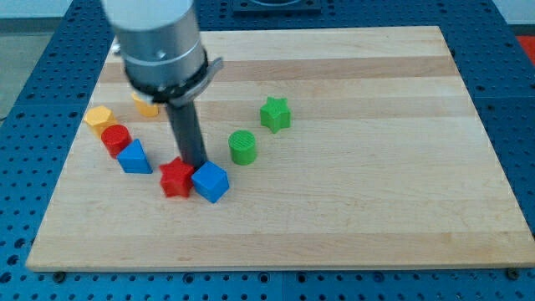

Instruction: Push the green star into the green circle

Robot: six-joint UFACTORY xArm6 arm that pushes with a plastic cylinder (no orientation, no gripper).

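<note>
Down at the board, my tip (pixel 195 164) carried no claw at all, only the straight dark rod, holding nothing, its end set just above the seam between the red star (pixel 175 178) and the blue cube (pixel 210 181); whether it actually touched either one I could not tell. Up toward the view's right of the rod, the green star (pixel 275 114) sat alone, near the green circle (pixel 242 146) but apart from it, the circle lying lower and to the view's left of the star. That circle stood just beside the blue cube's upper right. Further to the view's left were a blue triangular block (pixel 134 157), a red cylinder (pixel 115 138) touching it, and an orange block (pixel 99 118) of unclear shape. Another orange block (pixel 145 105) was half hidden behind the arm's grey housing (pixel 157 42), which was cut off by the view's top. Everything rested on the wooden board (pixel 376 184).
</note>
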